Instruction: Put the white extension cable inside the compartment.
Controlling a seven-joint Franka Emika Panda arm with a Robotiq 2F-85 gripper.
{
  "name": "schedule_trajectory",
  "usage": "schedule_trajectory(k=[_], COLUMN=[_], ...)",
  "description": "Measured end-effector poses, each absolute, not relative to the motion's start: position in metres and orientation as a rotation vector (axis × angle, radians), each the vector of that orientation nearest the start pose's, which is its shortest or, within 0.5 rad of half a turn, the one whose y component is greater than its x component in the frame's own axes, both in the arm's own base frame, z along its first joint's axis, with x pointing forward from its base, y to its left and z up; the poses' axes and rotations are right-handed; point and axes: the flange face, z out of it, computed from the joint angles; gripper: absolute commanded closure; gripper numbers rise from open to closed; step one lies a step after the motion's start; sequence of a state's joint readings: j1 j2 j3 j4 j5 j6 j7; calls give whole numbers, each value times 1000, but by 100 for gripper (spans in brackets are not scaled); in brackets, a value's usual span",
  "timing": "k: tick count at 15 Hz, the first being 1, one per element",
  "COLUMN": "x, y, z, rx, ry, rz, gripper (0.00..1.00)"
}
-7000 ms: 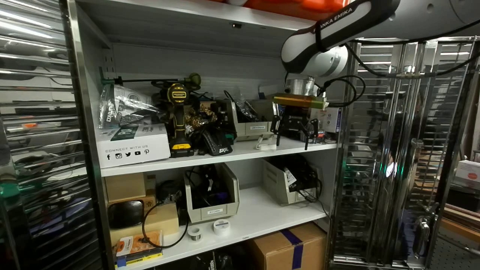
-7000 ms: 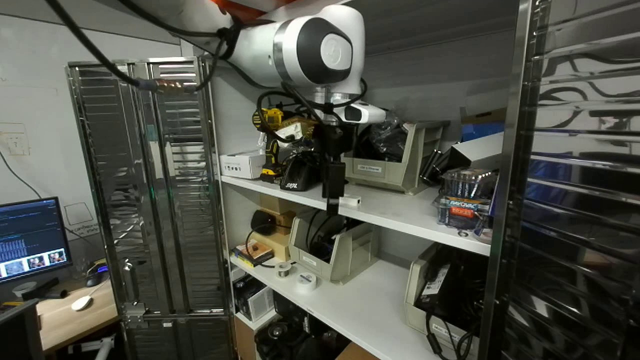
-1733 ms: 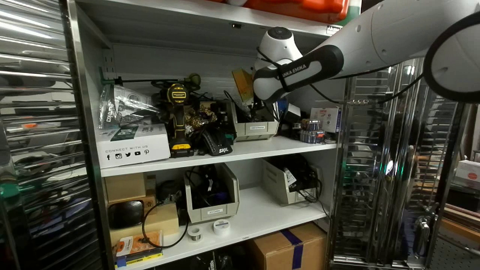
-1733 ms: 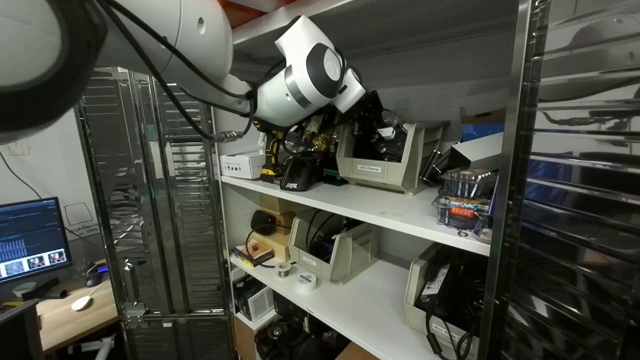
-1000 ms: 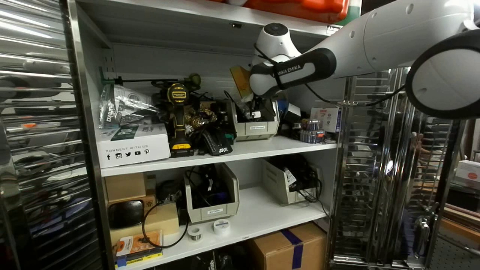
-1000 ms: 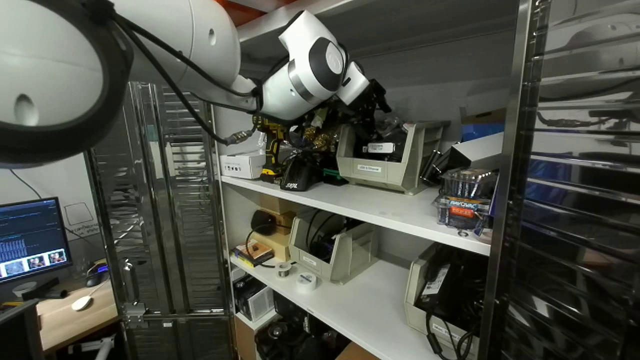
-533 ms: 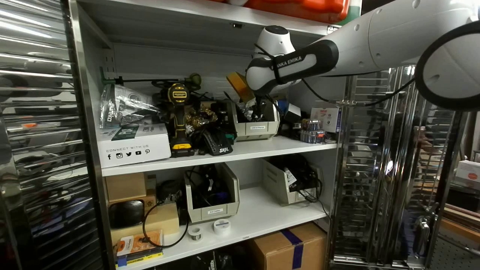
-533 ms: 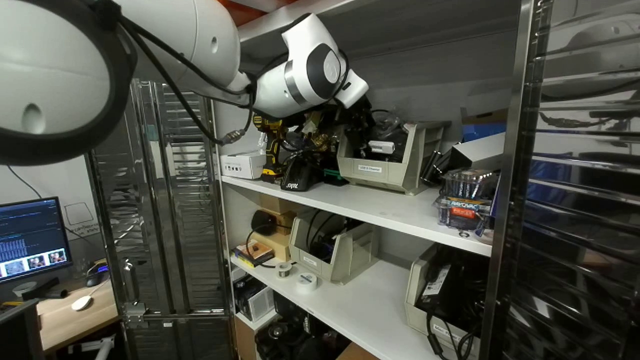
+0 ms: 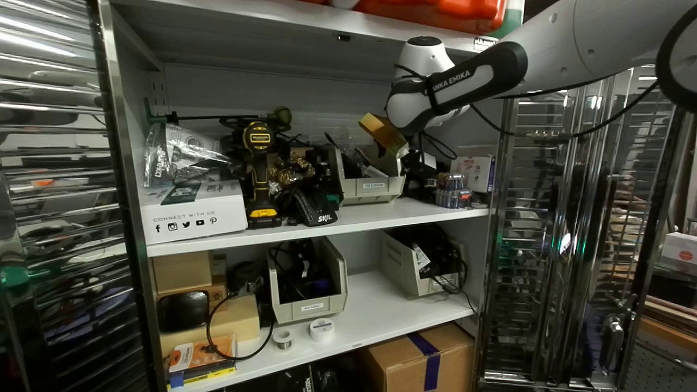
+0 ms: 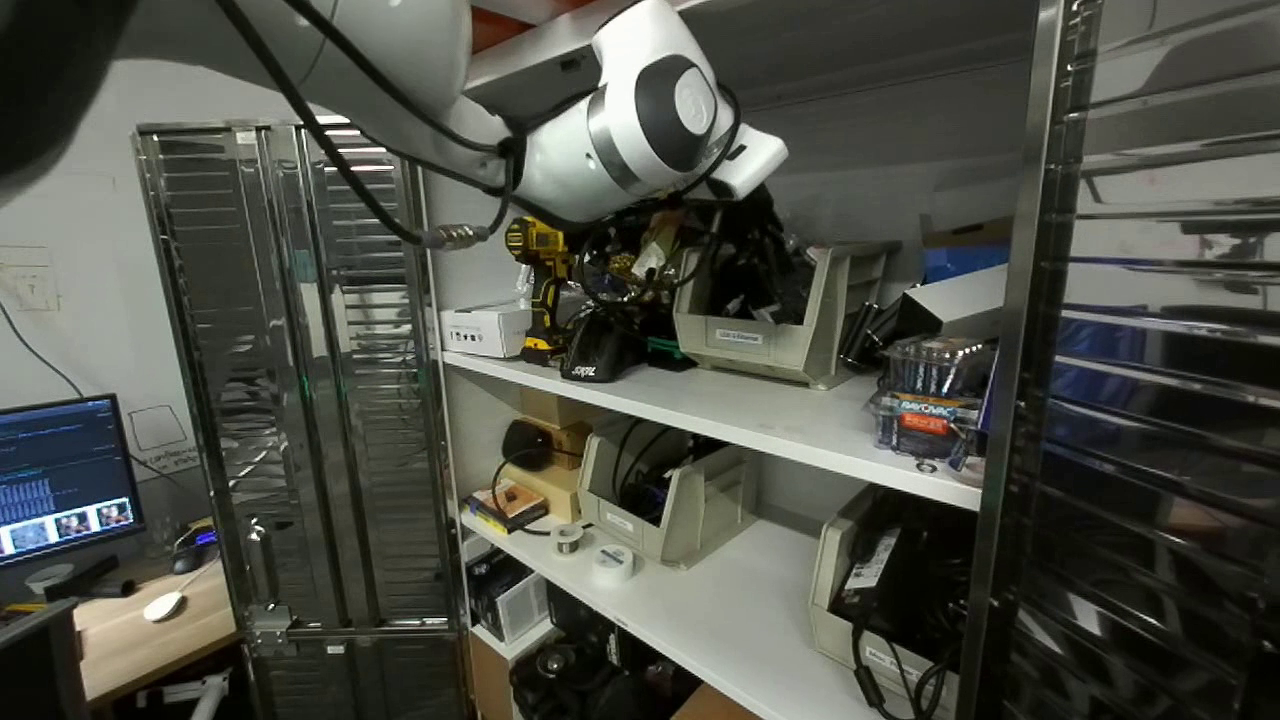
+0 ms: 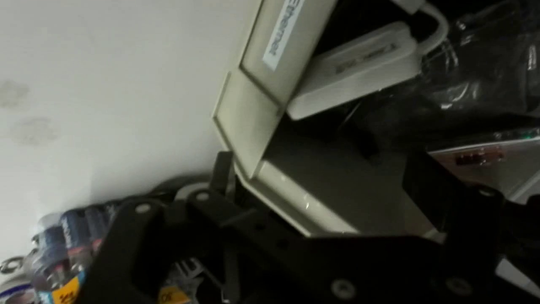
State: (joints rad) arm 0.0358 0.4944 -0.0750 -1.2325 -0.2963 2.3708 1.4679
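The white extension cable [image 11: 358, 69], a white block with a short white lead, lies in the grey bin [image 11: 249, 122] with the Ethernet label, against its front wall. The bin shows in both exterior views [image 9: 354, 188] [image 10: 785, 345] on the white floor of the compartment [image 9: 326, 87], the wide upper bay with the pale back wall. The cable is hard to make out there. My gripper [image 11: 324, 181] is open, fingers wide apart, nothing held. In an exterior view the dark gripper [image 10: 755, 230] is above the bin. The bin's side wall shows between the fingers in the wrist view.
Left of the bin stand a yellow drill [image 9: 260, 163], a SKIL charger [image 9: 313, 209] and a white box [image 9: 193, 212]. A battery pack [image 10: 920, 400] is on its right. Plastic bags [image 11: 472, 80] lie in the bin. Open metal doors flank the shelves.
Seven seconds ago the white cable was at the shelf's front edge by the gripper; now it lies in the bin. In the last half second the gripper has moved up and right.
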Motion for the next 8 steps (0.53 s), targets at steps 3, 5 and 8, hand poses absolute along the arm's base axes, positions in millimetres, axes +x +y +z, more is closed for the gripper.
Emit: schedule_trajectory(k=[3,5,8], x=[725,705,684], y=[-36,-39,-41], z=[572,582,578], rx=[-2298,-2405,-2577], ry=[1672,1586,1444], rz=[-899,-780,-559], gripper=[0,0,0])
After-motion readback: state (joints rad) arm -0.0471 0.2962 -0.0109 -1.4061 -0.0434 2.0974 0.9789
